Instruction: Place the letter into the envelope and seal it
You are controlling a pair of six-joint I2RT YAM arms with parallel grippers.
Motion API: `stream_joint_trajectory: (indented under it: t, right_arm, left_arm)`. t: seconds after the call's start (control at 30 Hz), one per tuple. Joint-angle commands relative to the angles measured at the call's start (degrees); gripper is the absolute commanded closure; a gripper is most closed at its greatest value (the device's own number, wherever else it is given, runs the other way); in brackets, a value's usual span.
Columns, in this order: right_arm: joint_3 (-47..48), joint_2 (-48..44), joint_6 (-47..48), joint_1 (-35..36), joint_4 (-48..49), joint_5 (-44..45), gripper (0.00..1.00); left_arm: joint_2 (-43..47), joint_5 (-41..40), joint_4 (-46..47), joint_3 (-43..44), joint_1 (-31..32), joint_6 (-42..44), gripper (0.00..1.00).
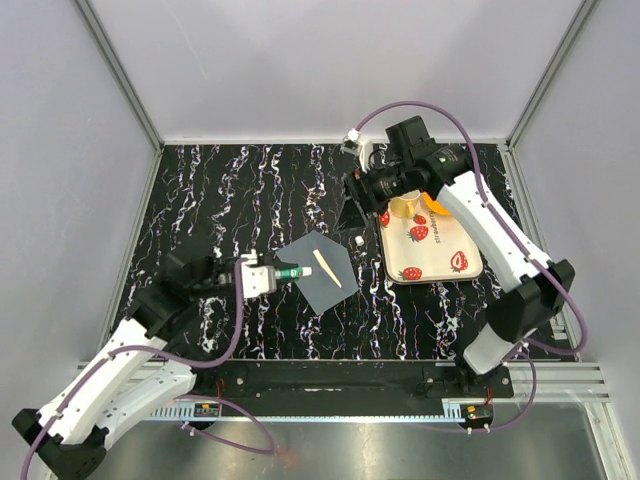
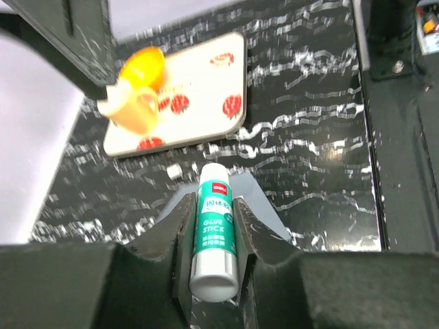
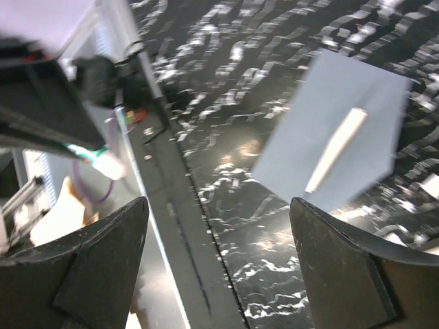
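The table (image 1: 220,200) is black, streaked with white marbling. The envelope (image 1: 312,290) is plain slate grey, the letter (image 1: 328,270) pale tan. The tray (image 1: 437,255) is cream with red strawberries, the cup (image 1: 403,207) yellow. The glue stick (image 2: 215,233) is green, white at both ends. The arms (image 1: 120,375) are white, with purple cables (image 1: 450,115).

A: Quick, what's your surface?
B: Black marbled tabletop (image 1: 220,190), white veins all over.
A: What do you have lying straight on it?
B: Three things. The envelope (image 1: 308,282), slate-grey, lies flat and turned cornerwise, about mid-table. On your right is a cream strawberry-print tray (image 1: 470,268), near the envelope but not touching it.
A: Third?
B: Small white piece (image 1: 357,241) on the bare top between those two, closer to the envelope. Too small to tell what it is.
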State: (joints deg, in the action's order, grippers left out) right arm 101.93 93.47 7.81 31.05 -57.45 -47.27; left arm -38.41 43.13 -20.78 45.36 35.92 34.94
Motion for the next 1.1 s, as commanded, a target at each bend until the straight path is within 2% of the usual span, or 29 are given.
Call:
stream_joint_trajectory:
  t: [0.0, 0.1, 0.27, 0.4, 0.7, 0.93, 1.07]
  right_arm:
    - [-1.6, 4.9, 2.3, -3.4, -0.8, 12.2, 0.13]
    - [-3.5, 7.9, 1.6, -3.9, 2.1, 18.8, 0.15]
    - [-7.4, 12.8, -1.4, -4.3, 8.1, 19.7, 0.16]
    - [-9.7, 16.7, -2.1, -4.8, 11.0, 21.5, 0.18]
    - [-24.0, 17.3, -5.3, -4.9, 24.3, 15.6, 0.31]
    - [-26.4, 20.5, -6.5, -5.0, 27.7, 10.6, 0.39]
    - [-27.5, 21.7, -7.5, -5.0, 29.7, 8.8, 0.45]
  left_arm:
    - [-2.8, -8.8, -4.2, -2.7, 0.0, -2.3, 1.0]
    - [-4.2, -10.8, -0.9, -4.8, 0.0, -3.3, 1.0]
    - [-11.8, -13.7, -0.1, -3.3, -0.1, -5.2, 1.0]
    - [-15.8, -12.6, 1.8, -2.5, -0.1, -5.4, 1.0]
    - [-18.5, -14.0, 7.2, -4.9, -0.7, -8.0, 1.0]
    - [-18.4, -13.9, 7.3, -6.9, -0.7, -8.9, 1.0]
    - [-19.2, -14.5, 7.0, -8.3, -0.7, -5.8, 1.0]
